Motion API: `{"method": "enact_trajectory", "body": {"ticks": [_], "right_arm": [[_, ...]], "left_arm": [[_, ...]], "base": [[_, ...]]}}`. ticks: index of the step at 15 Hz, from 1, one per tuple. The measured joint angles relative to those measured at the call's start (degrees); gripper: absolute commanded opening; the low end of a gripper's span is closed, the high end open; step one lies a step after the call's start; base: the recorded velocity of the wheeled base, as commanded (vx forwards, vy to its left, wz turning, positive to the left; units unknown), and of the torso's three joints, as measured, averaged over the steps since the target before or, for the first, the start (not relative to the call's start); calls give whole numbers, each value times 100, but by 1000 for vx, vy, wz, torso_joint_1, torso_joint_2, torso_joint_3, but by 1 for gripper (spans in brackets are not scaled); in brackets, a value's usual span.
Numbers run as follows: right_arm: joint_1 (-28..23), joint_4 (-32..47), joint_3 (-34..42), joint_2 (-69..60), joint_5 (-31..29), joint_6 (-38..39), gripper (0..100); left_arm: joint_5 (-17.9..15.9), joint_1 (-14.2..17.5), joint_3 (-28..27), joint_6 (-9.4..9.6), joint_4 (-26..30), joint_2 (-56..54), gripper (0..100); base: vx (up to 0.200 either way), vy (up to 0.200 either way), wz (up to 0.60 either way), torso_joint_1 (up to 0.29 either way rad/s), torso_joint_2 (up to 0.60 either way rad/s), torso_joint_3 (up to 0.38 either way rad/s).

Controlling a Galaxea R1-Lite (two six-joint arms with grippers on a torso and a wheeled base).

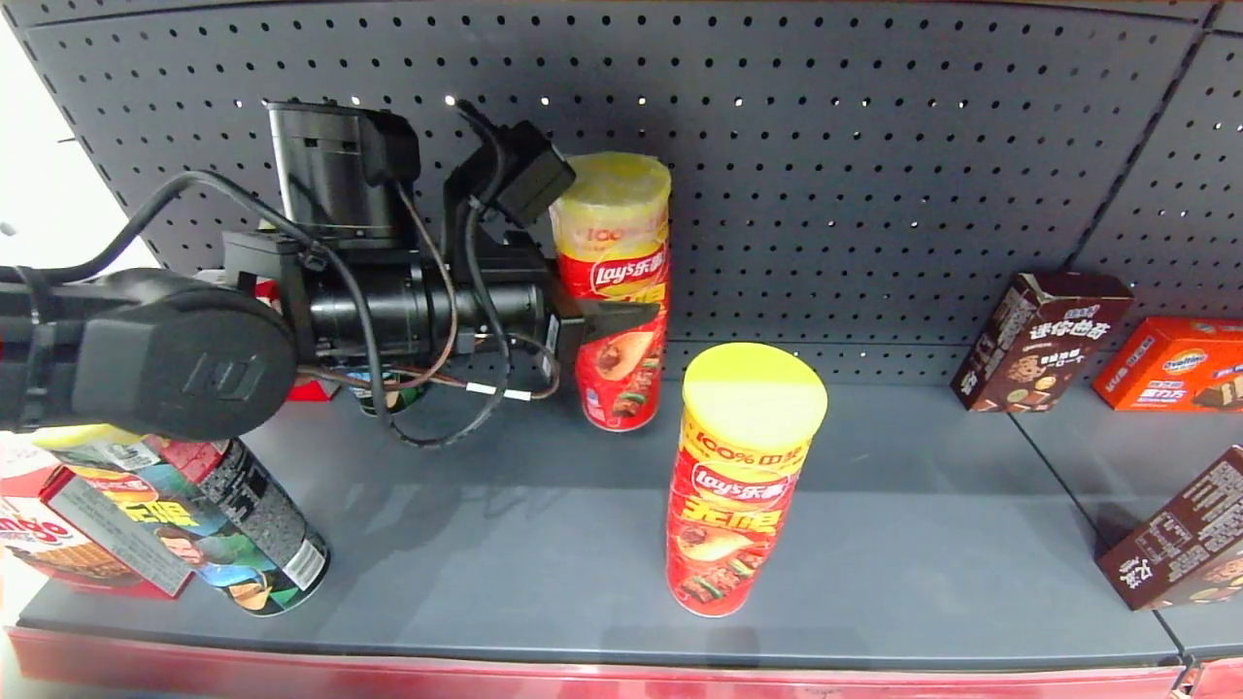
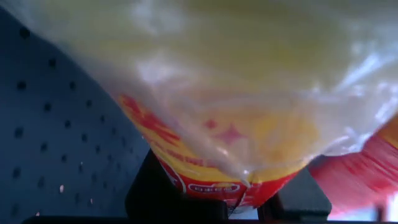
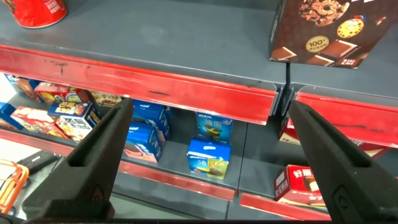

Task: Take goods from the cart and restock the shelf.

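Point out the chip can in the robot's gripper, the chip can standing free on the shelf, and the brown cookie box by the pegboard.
held chip can (image 1: 614,270), head view, red label under its lid.
free chip can (image 1: 740,485), head view, middle of its label.
brown cookie box (image 1: 1041,340), head view, front face.

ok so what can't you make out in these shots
- Head view: the left gripper's far finger, behind the rear chip can.
- Head view: a dark item, behind the left arm.
- Left wrist view: that can's print, blurred by closeness.
- Right wrist view: the brown box, cut by the edge; lower-shelf blue boxes, too small to identify.
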Motion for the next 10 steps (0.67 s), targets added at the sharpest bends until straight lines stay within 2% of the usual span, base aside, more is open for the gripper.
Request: {"method": "enact_trajectory", "body": {"ticks": [4, 10], "right_arm": [[0, 0, 0, 0, 0, 0, 100], [0, 0, 0, 0, 0, 2, 100]], "left_arm": [[-12, -68, -618, -11, 15, 558, 0], [-11, -173, -968, -7, 11, 1054, 0]], "base": [[0, 0, 0, 0, 0, 0], [0, 0, 0, 0, 0, 0]]}}
